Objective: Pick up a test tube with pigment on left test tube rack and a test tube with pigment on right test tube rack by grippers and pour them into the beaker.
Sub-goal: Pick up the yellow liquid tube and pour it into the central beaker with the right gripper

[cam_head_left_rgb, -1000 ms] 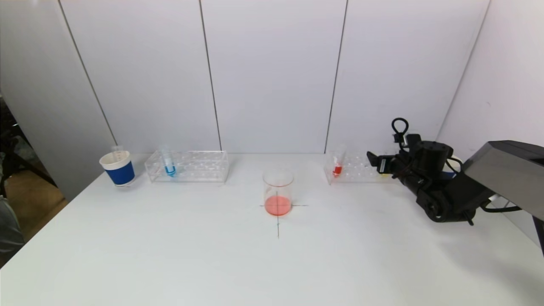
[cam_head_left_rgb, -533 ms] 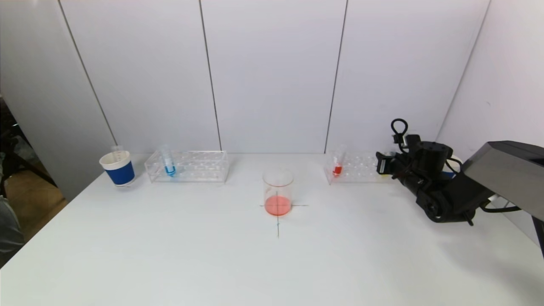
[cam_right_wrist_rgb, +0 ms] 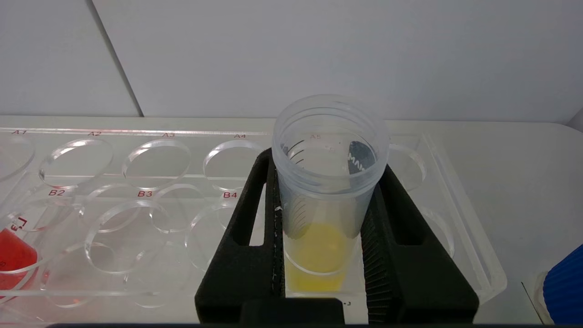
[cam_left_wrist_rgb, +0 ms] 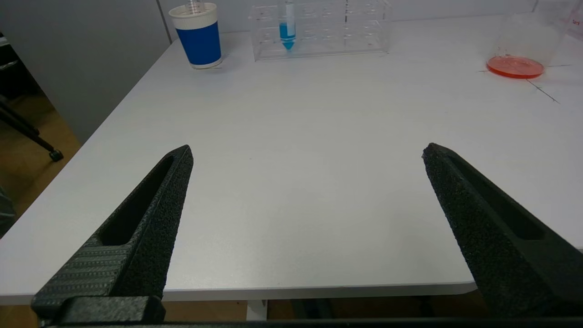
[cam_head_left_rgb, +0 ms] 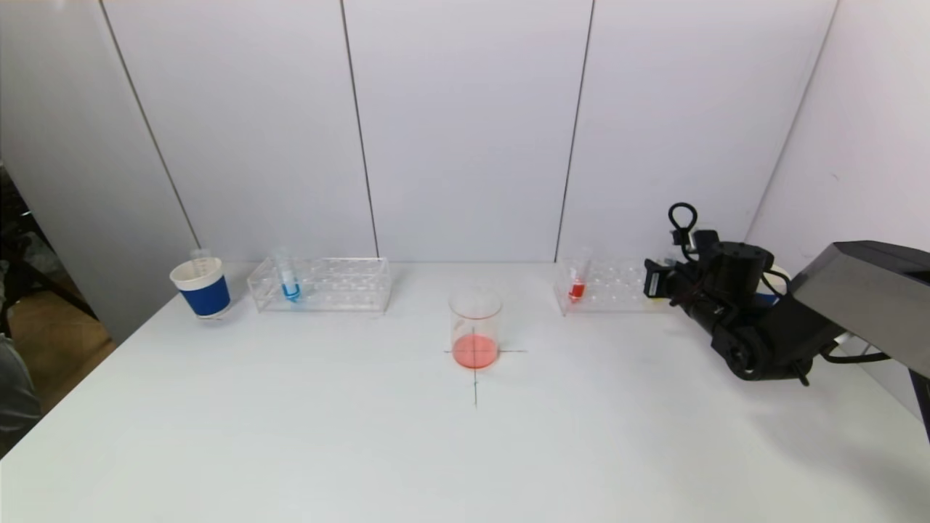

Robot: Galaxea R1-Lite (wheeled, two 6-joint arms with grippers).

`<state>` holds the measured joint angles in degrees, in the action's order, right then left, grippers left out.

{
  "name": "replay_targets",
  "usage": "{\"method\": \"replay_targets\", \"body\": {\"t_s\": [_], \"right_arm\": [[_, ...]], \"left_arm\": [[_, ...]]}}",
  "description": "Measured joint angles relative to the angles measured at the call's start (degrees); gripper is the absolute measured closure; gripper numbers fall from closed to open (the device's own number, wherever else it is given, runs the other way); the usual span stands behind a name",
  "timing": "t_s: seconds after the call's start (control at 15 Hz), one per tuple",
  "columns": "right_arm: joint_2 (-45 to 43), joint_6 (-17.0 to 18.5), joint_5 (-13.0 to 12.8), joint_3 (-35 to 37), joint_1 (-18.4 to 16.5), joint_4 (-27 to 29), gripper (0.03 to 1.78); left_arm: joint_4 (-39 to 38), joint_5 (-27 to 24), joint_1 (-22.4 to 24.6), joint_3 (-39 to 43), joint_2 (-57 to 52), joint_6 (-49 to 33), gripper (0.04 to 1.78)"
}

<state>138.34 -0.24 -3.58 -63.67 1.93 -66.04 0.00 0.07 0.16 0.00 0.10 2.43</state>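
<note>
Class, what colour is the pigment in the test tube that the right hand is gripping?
Yellow pigment in the test tube gripped by the right hand; right wrist view shows it best.

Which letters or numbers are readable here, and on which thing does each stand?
"A1", "A2", "A3", "A4": right rack, far row of holes.
"B2", "B3", "B4": same rack, next row.
"A5": seen through the yellow tube.
Tube's scale marks and the beaker's print: unreadable.

Blue-banded paper cup [cam_head_left_rgb: 200, 288] (upright) on white table [cam_head_left_rgb: 305, 428].
</note>
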Motion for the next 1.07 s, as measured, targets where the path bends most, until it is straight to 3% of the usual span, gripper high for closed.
{"method": "replay_targets", "body": {"t_s": [0.53, 0.8, 1.07], "right_arm": [[-3.1, -0.2, 0.0, -0.3, 0.0, 3.1, 1.28], [-9.3, -1.4, 0.1, -3.9, 0.0, 12.5, 1.28], [-16.4, -1.8, 0.7, -12.2, -0.3, 26.5, 1.28]], "left_arm": [[0.0, 0.0, 0.0, 0.0, 0.0, 0.0, 0.06], [0.0, 0.0, 0.0, 0.0, 0.0, 0.0, 0.06], [0.0, 0.0, 0.0, 0.0, 0.0, 0.0, 0.06]]}}
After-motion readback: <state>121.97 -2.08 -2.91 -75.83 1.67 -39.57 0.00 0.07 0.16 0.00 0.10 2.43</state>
